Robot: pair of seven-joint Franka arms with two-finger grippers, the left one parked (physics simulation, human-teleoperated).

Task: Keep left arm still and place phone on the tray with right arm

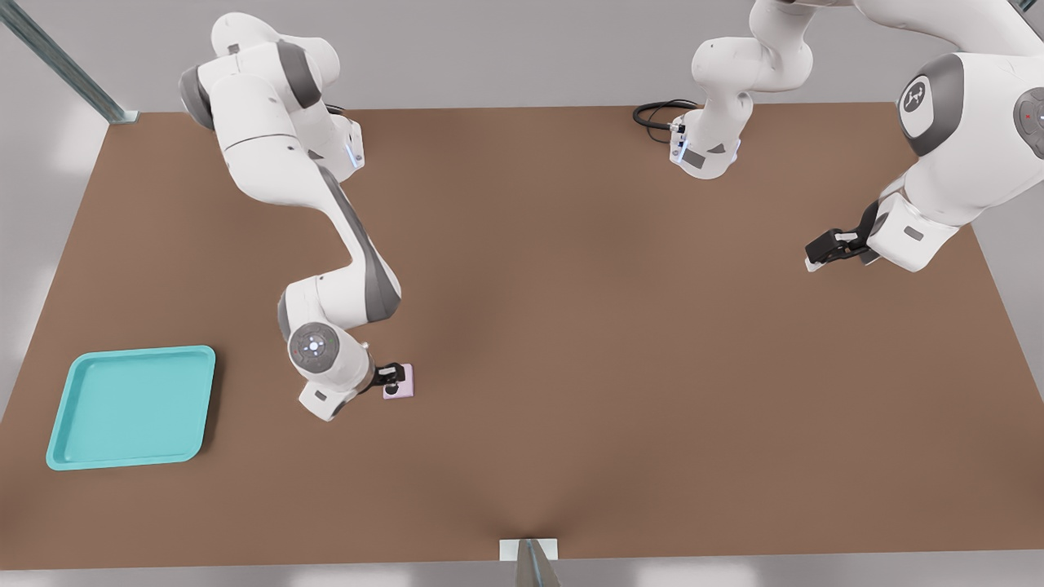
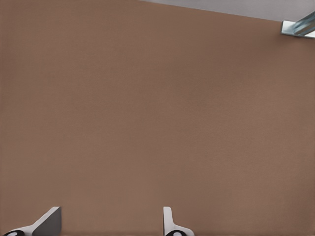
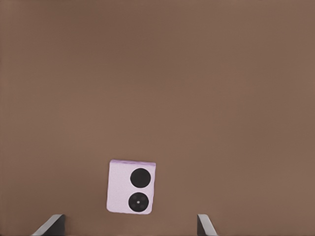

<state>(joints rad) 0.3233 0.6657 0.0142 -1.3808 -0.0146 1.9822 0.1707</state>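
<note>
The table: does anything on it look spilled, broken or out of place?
Nothing stands out. The phone lies flat and whole on the table, lenses up, with the right arm's open pincer over it. The tray sits apart toward the front view's left, holding nothing.

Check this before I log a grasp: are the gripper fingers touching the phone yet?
Apart. In the right wrist view the phone lies flat on the table, with bare table between it and each of the gripper fingers, which stand open.

phone (image 1: 400, 383): partly hidden under my gripper (image 1: 391, 376) at the front view's eight o'clock
my fingertips (image 3: 49, 225): cropped by wrist-view edge, spread wide
</note>
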